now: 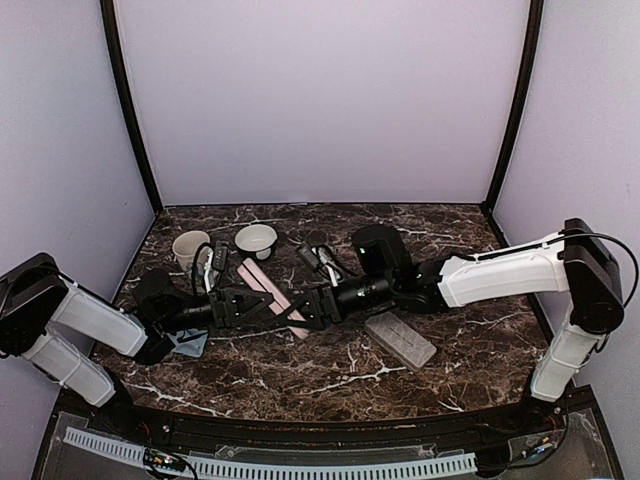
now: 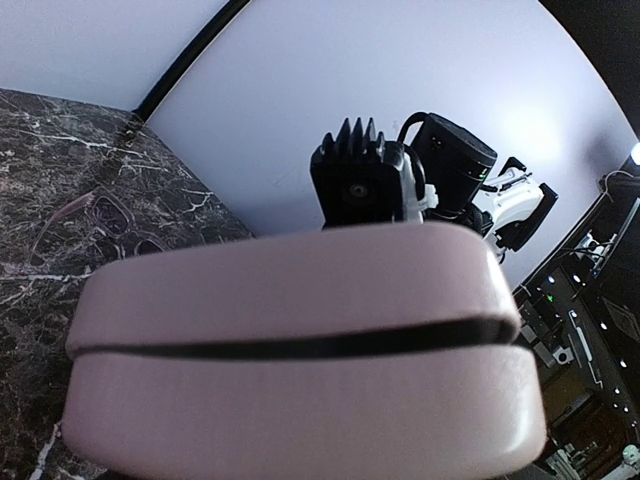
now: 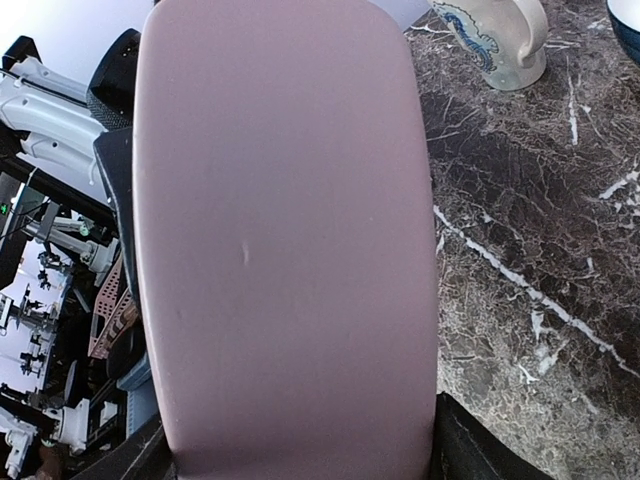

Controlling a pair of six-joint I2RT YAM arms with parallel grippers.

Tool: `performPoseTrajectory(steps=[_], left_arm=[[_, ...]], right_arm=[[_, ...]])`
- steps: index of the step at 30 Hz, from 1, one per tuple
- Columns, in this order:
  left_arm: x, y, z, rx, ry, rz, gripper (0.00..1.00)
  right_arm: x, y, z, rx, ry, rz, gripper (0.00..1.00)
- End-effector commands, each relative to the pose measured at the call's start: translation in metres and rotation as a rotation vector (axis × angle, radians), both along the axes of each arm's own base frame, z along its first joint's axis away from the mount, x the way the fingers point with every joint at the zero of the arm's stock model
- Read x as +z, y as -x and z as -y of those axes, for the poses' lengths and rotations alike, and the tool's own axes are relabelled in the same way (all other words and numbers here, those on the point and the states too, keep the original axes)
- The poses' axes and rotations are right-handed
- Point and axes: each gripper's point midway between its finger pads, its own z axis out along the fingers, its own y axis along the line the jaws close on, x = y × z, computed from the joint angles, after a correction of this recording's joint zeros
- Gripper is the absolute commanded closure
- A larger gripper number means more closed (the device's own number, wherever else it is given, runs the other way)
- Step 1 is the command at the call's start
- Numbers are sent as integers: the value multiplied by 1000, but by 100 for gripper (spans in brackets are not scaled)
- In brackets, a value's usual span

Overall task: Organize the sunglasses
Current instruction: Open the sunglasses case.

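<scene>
The pink case (image 1: pixel 272 295) is held slantwise above the marble table (image 1: pixel 450 380), and both arms reach in to it from opposite sides. The right gripper (image 1: pixel 318 300) meets the case's right side. In the right wrist view the case fills most of the picture, with 1 dark finger (image 3: pixel 470 450) against each lower edge, so the jaws stand wide and are closing across the case's width. The left gripper (image 1: pixel 232 302) comes up against the case's left side. The left wrist view shows only the case's long edge with its dark seam, closed, and no fingers, so I cannot tell whether this gripper grips the case or merely stands open at it.

Of the 2 pairs of sunglasses, the red-framed pair (image 2: pixel 100 215) lies flat on the marble beyond the case, apart from it, seen faintly in the left wrist view. A dark shape (image 1: pixel 318 258) just behind the case in the top view may be the black-framed pair, but it is too small to be sure.

A grey case (image 1: pixel 400 340) lies in front of the pink case and to its right, well apart. A white cup (image 1: pixel 190 247) and a bowl (image 1: pixel 256 240) stand behind the pink case to its left. A light-blue cloth (image 1: pixel 190 343) lies to its front left, under the left arm
</scene>
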Motion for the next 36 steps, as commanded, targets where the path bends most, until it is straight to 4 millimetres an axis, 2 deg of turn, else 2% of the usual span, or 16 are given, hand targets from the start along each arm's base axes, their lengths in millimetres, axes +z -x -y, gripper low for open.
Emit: performPoseTrajectory(steps=[1,9,18,25,33,34,36], left_arm=[[14,5,3,-32,20,76,100],[12,21,2,-94,-14,168,100],[18,46,3,-217,-29,272,100],[21,60,2,-294,-23,295,100],[19,63,2,-318,-27,298,100],[18,64,3,-322,-29,296,100],[16,64,3,-327,-33,292,100]], right_arm=[[23,-1,-6,28,-79,20,27],[29,2,1,56,-143,-46,35],[28,-1,21,24,-178,-114,36],[17,-13,42,-40,-138,-123,32],[0,-21,48,-81,-65,-103,27],[9,-21,51,-86,-78,-84,27],[9,-23,53,-99,-68,-77,26]])
